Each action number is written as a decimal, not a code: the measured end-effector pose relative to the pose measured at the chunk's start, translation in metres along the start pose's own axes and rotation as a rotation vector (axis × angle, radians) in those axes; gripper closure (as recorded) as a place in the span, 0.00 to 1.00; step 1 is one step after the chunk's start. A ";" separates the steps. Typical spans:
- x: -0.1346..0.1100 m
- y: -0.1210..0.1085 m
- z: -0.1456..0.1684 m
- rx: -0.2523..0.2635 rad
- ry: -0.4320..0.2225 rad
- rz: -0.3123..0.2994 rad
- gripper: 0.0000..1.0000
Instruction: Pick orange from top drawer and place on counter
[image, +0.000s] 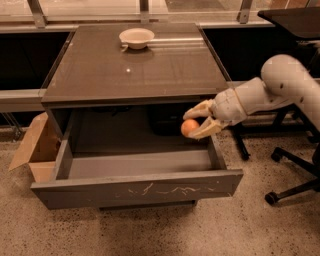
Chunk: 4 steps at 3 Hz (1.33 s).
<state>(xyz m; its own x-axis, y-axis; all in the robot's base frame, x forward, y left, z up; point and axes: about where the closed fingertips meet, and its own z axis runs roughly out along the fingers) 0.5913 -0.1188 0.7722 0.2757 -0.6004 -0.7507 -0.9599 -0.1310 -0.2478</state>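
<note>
Speckled beige terrazzo floor (150, 232) runs under everything, well below the claw. Glossy dark grey-brown square counter (135, 75) tops the grey cabinet; its front-right corner sits just above the claw, the rest spreads up & to the left of it as seen. Wide shallow grey top drawer (135, 190) is pulled fully out, scratched front panel below & left of the claw, inside bare but for a black object at the back. White jointed robot arm (272, 87) comes in from the right, behind the claw. Black desk (295, 17) far up-right of it; black wheeled chair base (295, 175) down-right, on the floor. Brown cardboard box (35, 150), flaps open, stands well left of the claw, beside the drawer's far side. Small white round bowl (136, 37) sits at the counter's back, well above & left of the claw. Cream two-finger gripper (194, 123) hangs over the drawer's right rear, just under the counter edge, fingers part-spread, one above & one below, clamped on the small round orange fruit (188, 128). Fruit is off the drawer floor, not on the counter.
</note>
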 end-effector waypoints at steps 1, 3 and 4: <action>-0.044 -0.012 -0.039 0.038 0.001 -0.091 1.00; -0.089 -0.060 -0.100 0.207 -0.055 -0.192 1.00; -0.089 -0.060 -0.100 0.207 -0.055 -0.192 1.00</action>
<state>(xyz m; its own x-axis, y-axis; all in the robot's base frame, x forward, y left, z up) 0.6195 -0.1363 0.9148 0.4590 -0.5358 -0.7087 -0.8608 -0.0707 -0.5040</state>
